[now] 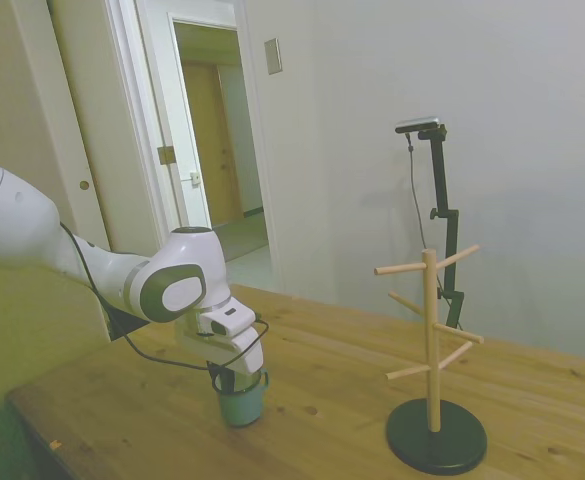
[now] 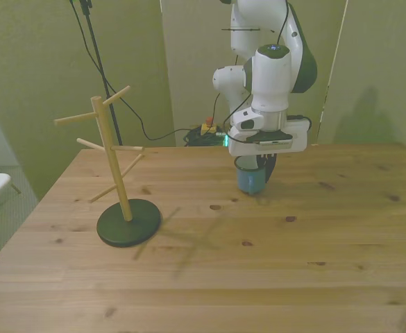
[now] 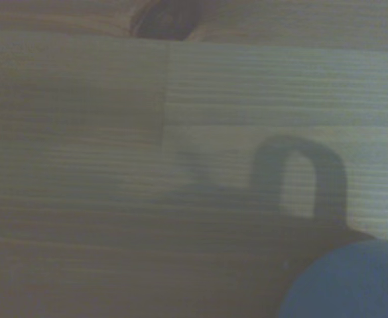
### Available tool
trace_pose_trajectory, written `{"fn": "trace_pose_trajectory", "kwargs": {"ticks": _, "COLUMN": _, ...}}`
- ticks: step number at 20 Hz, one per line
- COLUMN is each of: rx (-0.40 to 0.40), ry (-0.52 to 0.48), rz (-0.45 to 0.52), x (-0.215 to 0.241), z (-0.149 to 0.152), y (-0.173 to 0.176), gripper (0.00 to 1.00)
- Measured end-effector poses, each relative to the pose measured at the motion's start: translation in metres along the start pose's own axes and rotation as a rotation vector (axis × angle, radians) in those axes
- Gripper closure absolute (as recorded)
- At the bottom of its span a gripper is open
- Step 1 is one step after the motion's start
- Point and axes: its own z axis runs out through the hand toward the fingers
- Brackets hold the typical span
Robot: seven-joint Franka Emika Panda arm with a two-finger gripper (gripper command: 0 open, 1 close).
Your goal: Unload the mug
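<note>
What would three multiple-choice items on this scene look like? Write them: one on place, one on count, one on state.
1. Where is the mug?
A. hanging on the rack
B. on the table under the gripper
C. on the floor

2. How many mugs hang on the wooden rack?
A. none
B. one
C. three

3. How does the mug stand?
A. upside down
B. on its side
C. upright

Answers: 1 B, its base sits on the wood below the arm; 2 A, every peg is bare; 3 C, its opening faces up in the side view.
</note>
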Motion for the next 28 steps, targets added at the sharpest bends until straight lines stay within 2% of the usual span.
{"fn": "trace_pose_trajectory", "kwargs": {"ticks": 7, "rx": -0.009, "ry": -0.007, "rz": 0.009, "x": 0.006, "z": 0.005, "y": -0.004, "gripper": 1.00}}
{"fn": "trace_pose_trajectory", "kwargs": {"ticks": 8, "rx": -0.011, "ry": -0.008, "rz": 0.010, "x": 0.006, "z": 0.005, "y": -0.005, "gripper": 0.00}}
{"fn": "trace_pose_trajectory", "kwargs": {"ticks": 24, "rx": -0.027, "ry": -0.002, "rz": 0.015, "x": 0.009, "z": 0.003, "y": -0.007, "gripper": 0.00}}
{"fn": "trace_pose_trajectory", "kwargs": {"ticks": 28, "rx": -0.023, "ry": 0.002, "rz": 0.014, "x": 0.008, "z": -0.009, "y": -0.006, "gripper": 0.00}}
